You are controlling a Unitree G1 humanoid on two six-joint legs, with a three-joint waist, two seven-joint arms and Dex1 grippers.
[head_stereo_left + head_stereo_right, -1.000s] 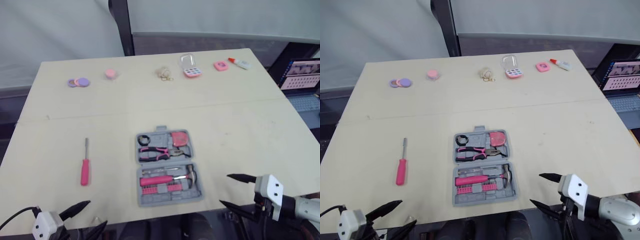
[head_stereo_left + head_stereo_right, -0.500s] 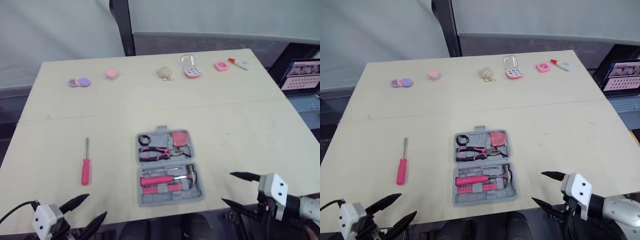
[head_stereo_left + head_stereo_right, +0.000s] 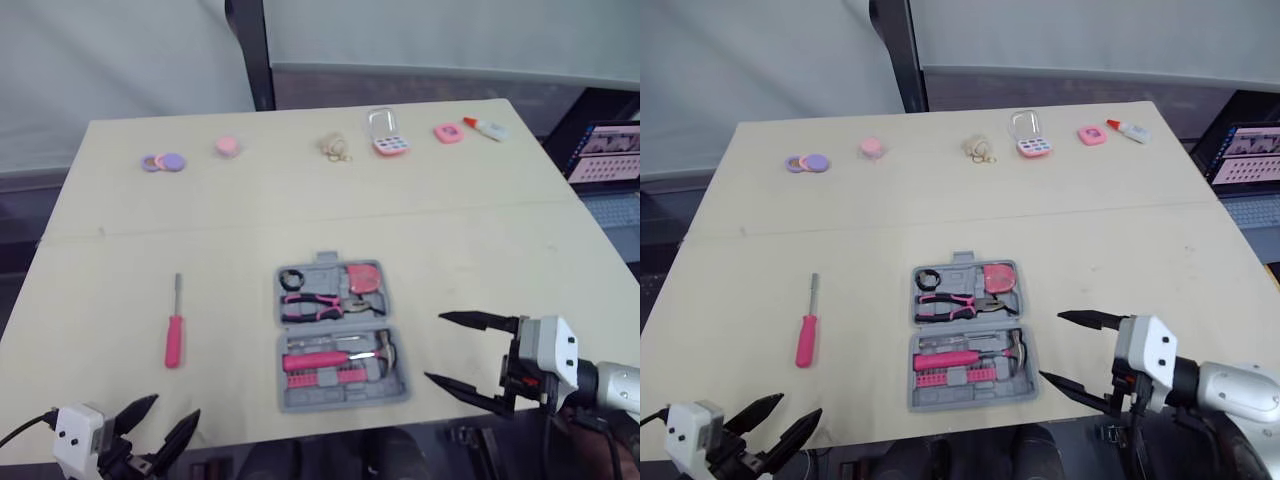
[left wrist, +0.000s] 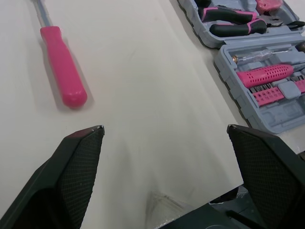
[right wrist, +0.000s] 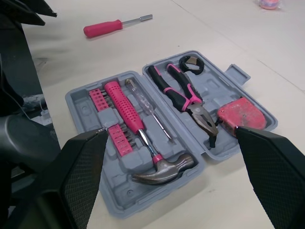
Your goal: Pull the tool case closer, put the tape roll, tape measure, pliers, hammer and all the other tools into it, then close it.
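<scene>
Inside, the open tool case (image 5: 125, 192) holds hammer (image 5: 137, 132), pliers (image 5: 184, 96), tape measure (image 5: 241, 115).

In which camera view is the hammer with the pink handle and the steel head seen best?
The right wrist view: the hammer lies whole and close, in the open grey plastic tool case. Both eye views show it small, in the case's near half. The left wrist view shows its pink handle.

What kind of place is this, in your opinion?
Probably a robot test room, not a home: a plain table with a tool case and small things laid out in a row, a pale backdrop behind, and a laptop at the right.
</scene>
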